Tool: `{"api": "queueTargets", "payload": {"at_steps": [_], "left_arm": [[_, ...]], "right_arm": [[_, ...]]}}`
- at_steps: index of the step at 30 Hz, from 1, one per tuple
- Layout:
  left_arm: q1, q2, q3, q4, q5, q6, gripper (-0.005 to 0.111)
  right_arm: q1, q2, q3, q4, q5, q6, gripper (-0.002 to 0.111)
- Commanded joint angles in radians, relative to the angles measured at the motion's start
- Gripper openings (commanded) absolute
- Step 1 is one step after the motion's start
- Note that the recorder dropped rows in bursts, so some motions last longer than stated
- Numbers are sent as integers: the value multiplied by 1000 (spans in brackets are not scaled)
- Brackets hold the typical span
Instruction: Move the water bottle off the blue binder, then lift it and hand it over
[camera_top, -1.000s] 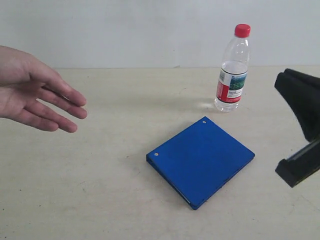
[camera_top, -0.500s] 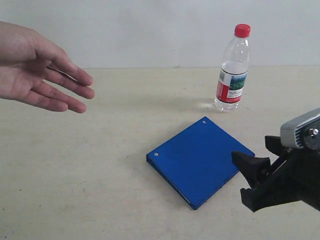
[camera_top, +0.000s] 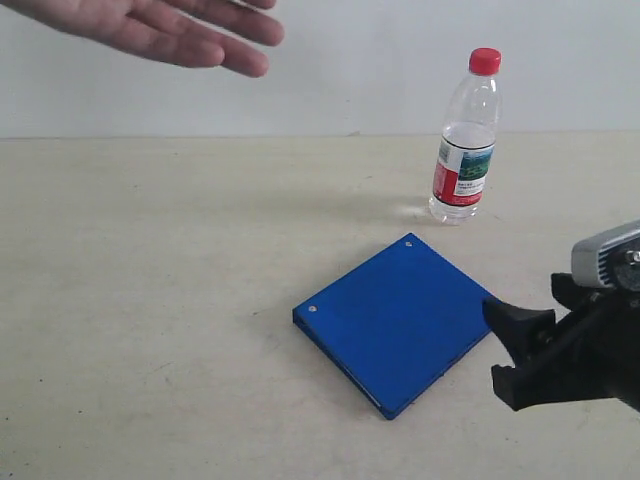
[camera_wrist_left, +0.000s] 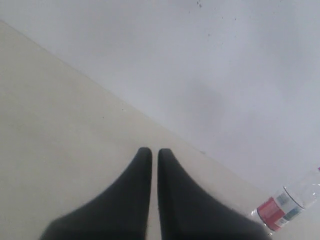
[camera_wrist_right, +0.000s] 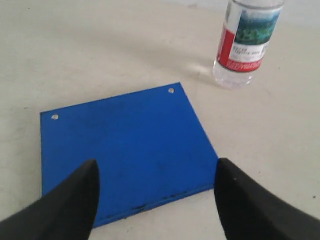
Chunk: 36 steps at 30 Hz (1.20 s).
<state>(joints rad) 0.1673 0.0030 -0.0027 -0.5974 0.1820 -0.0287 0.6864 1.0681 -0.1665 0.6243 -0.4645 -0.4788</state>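
Exterior view: the water bottle is seen standing upright on the surface, behind the blue binder and apart from it. The binder is lying flat and closed. An open hand is held up high at the left. The right jaws are spread just beside the binder's right corner. Left wrist view: the left jaws are pressed together above the surface, with the bottle off to one side. Right wrist view: the right jaws are spread wide over the binder, nothing pinched, and the bottle is seen beyond it
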Motion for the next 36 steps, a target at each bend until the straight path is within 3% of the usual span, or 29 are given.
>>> {"api": "queueTargets", "payload": {"at_steps": [1, 3, 6, 8, 10, 13, 19, 20, 24, 29, 36], "left_arm": [[2, -3, 3, -9, -89, 29, 5], [2, -3, 3, -9, -167, 29, 5], [1, -3, 3, 12, -191, 59, 5], [-9, -3, -42, 65, -98, 112, 5], [-33, -3, -89, 19, -8, 160, 5], [-77, -3, -99, -243, -2, 457, 5], [-89, 94, -99, -1084, 154, 1361, 5], [-89, 139, -99, -1147, 200, 1501, 5], [-79, 350, -156, -1147, 242, 1627, 5], [-79, 655, -271, -1147, 247, 1653, 5], [-117, 1149, -379, -1147, 506, 1788, 5]], "right_arm": [[0, 0, 4, -6, -103, -47, 27], [0, 0, 4, -6, -144, -24, -1], [0, 0, 4, -4, -193, 26, 3], [0, 0, 4, -4, -203, 26, 3], [0, 0, 4, -4, -175, 23, 3], [0, 0, 4, -8, -33, 23, 3], [0, -30, 4, -131, 65, 42, 3], [0, -54, 4, -158, 65, 56, 3], [0, -197, 4, -288, 121, 114, 3], [0, -389, 4, -242, 279, 158, 3], [0, -408, 4, -180, 400, 217, 3]]}}
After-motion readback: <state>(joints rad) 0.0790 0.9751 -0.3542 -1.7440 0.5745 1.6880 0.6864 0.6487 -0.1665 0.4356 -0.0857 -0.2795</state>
